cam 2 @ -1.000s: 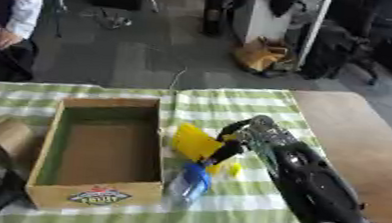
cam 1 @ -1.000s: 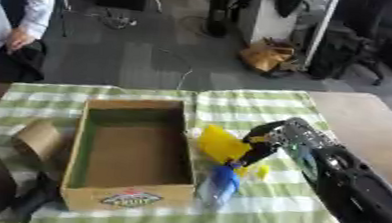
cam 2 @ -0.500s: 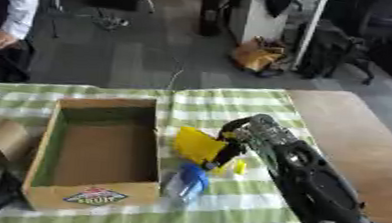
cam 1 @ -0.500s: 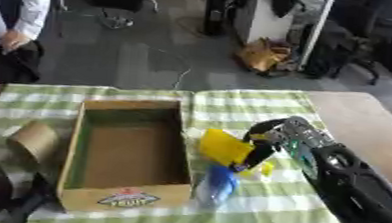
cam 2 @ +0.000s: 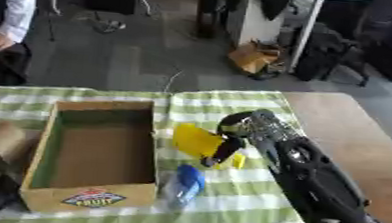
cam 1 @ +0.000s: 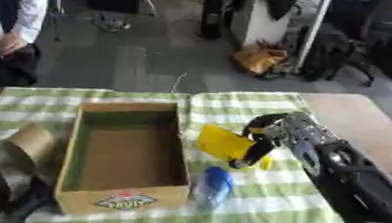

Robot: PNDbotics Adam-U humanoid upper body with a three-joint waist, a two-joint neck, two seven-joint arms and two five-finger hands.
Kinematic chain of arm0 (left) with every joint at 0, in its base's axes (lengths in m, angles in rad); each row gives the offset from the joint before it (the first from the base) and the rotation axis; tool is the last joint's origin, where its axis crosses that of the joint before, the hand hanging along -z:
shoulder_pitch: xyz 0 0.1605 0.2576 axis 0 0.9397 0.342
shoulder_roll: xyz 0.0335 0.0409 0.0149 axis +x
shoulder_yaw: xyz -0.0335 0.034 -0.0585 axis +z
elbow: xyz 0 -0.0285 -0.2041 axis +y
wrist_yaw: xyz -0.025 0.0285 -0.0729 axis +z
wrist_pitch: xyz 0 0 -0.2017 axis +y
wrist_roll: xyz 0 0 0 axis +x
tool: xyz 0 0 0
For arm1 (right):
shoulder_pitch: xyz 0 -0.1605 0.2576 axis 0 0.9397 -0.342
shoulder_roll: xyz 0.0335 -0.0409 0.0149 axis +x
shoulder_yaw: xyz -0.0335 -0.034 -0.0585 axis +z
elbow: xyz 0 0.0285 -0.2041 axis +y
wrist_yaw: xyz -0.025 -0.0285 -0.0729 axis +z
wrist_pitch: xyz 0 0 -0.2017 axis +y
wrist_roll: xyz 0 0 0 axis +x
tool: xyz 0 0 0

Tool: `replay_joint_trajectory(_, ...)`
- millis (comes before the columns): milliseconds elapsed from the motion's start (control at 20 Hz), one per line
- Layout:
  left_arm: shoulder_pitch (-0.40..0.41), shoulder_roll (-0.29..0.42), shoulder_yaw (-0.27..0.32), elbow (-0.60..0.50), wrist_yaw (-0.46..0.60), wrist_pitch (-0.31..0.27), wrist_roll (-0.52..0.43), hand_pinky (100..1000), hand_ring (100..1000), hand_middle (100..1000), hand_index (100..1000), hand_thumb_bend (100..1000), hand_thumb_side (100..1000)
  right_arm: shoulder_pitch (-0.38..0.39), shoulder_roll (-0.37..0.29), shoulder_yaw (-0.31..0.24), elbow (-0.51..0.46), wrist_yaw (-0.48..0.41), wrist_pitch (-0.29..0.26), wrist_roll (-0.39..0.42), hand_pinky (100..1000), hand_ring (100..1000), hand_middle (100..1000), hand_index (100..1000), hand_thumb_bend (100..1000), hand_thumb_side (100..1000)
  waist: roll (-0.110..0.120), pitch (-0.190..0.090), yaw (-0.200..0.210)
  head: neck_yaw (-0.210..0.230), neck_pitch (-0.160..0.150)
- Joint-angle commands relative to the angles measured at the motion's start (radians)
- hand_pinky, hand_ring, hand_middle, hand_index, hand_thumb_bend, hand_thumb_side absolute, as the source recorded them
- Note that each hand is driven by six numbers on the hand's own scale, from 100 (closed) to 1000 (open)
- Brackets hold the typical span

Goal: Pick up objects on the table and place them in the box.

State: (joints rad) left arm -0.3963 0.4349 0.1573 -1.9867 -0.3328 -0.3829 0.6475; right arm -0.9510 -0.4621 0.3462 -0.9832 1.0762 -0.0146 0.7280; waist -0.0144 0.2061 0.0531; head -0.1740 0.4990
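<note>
Reaching in from the right, right hand [cam 1: 272, 139] has fingers curled down onto the yellow piece [cam 1: 225, 143], apparently gripping it near its right end. It lies just right of the box [cam 1: 126, 154]. Looks thick, light, stiff; grip around the body. Blue bottle [cam 1: 213, 185] nearer: slick, rollable.

Matt cardboard box [cam 1: 122, 198], checked cloth [cam 1: 235, 99]
</note>
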Motion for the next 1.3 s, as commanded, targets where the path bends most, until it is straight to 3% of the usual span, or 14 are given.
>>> replay_joint_trajectory(50, -0.016, 0.025, -0.001, -0.013, 0.005, -0.002, -0.003, 858, 915, 844, 808, 100, 1000, -0.031, -0.036, -0.001, -0.035, -0.013, 0.012, -0.005, 415, 500, 302, 469, 100, 661, 0.003, -0.022, -0.003, 0.002, 0.001)
replay_joint_trajectory(850, -0.017, 0.035, -0.003, -0.013, 0.007, -0.003, -0.007, 858, 914, 844, 809, 100, 1000, -0.100, -0.077, 0.006, -0.174, -0.077, 0.032, 0.024, 403, 501, 295, 465, 100, 623, -0.014, -0.040, -0.007, 0.023, 0.010)
replay_joint_trajectory(950, -0.017, 0.038, -0.004, -0.013, 0.006, -0.004, -0.009, 858, 914, 844, 809, 100, 1000, -0.116, -0.082, 0.011, -0.202, -0.084, 0.032, 0.032, 405, 502, 296, 465, 100, 535, -0.019, -0.043, -0.003, 0.031, 0.011)
replay_joint_trajectory(1000, -0.018, 0.039, -0.004, -0.013, 0.006, -0.005, -0.009, 858, 914, 844, 809, 100, 1000, -0.122, -0.084, 0.013, -0.213, -0.085, 0.033, 0.035, 405, 503, 296, 465, 100, 535, -0.021, -0.044, -0.002, 0.034, 0.011)
replay_joint_trajectory(1050, -0.019, 0.039, -0.004, -0.013, 0.006, -0.005, -0.009, 858, 914, 844, 809, 100, 1000, -0.129, -0.083, 0.017, -0.224, -0.083, 0.034, 0.039, 406, 502, 296, 466, 100, 455, -0.023, -0.044, 0.000, 0.038, 0.010)
replay_joint_trajectory(1300, -0.025, 0.039, -0.007, -0.013, 0.009, -0.007, -0.011, 858, 913, 844, 809, 100, 1000, -0.163, -0.062, 0.035, -0.257, -0.085, 0.061, 0.062, 408, 503, 296, 466, 100, 449, -0.032, -0.044, 0.007, 0.035, 0.009)
